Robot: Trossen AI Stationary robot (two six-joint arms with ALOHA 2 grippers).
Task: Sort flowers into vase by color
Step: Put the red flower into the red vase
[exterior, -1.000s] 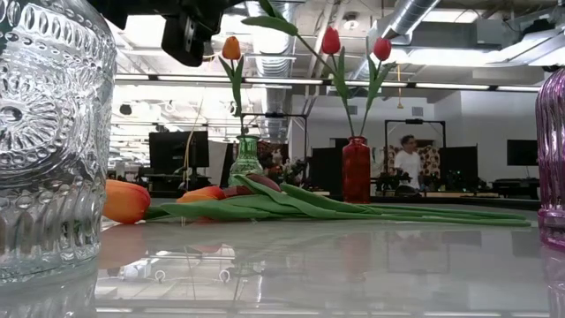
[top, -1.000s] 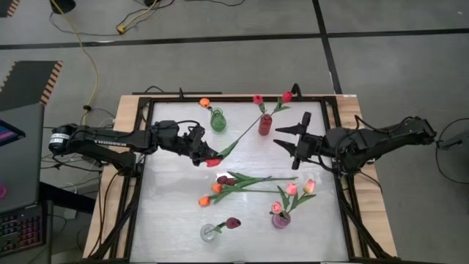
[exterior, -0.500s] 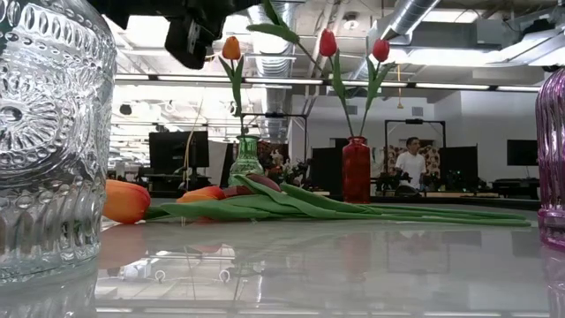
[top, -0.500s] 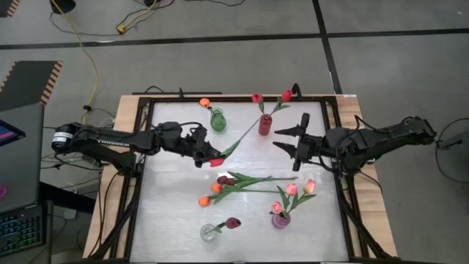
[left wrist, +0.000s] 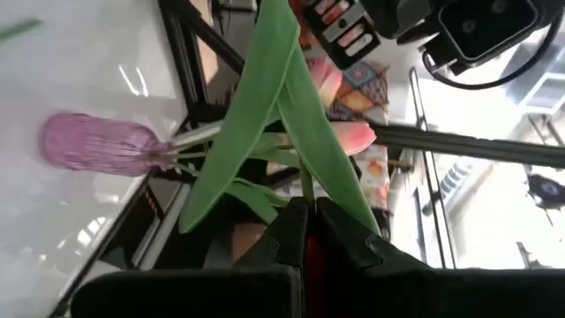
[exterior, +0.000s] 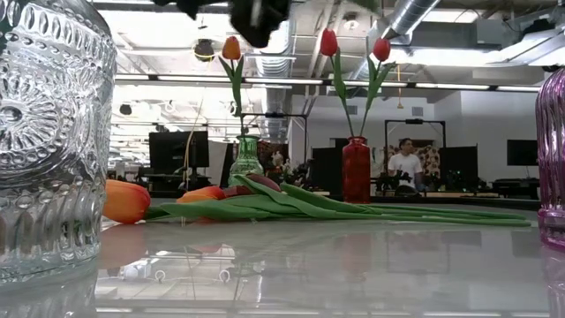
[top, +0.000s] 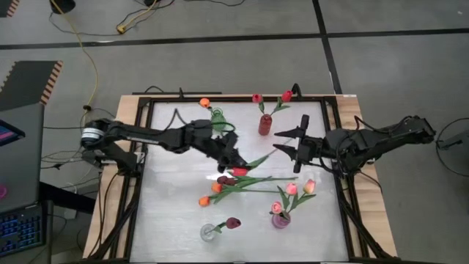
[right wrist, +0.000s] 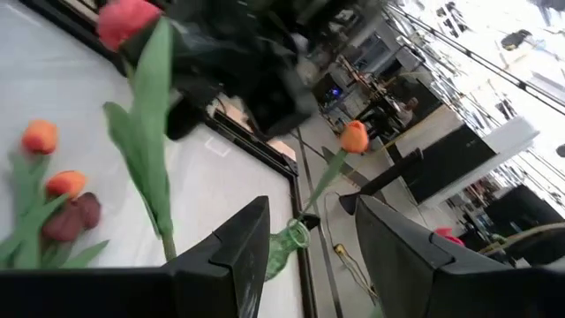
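Pinching a red tulip (top: pixel 239 171) by its stem near the head, the left gripper (top: pixel 233 159) hovers above the table's middle with its fingers pressed together. The bloom sits at its 5 o'clock and the leaf trails toward 3 o'clock. From there, at 5 o'clock, loose tulips (top: pixel 220 187) lie in a pile on the table (top: pixel 168 213). The red vase (top: pixel 264 125) holding two red blooms stands at 1 o'clock, the green vase (exterior: pixel 245 160) with an orange bloom at 11 o'clock, the purple vase (top: pixel 281 219) with pink blooms at 5 o'clock, and the clear vase (top: pixel 209 232) with a maroon bloom at 7 o'clock. No writing can be read.

At 3 o'clock, the right gripper (top: pixel 287 140) waits with fingers spread, holding nothing.

Only the low view shows a person (exterior: pixel 406 165) in the room behind; the left wrist view shows the closed fingers (left wrist: pixel 340 234) gripping the stem.
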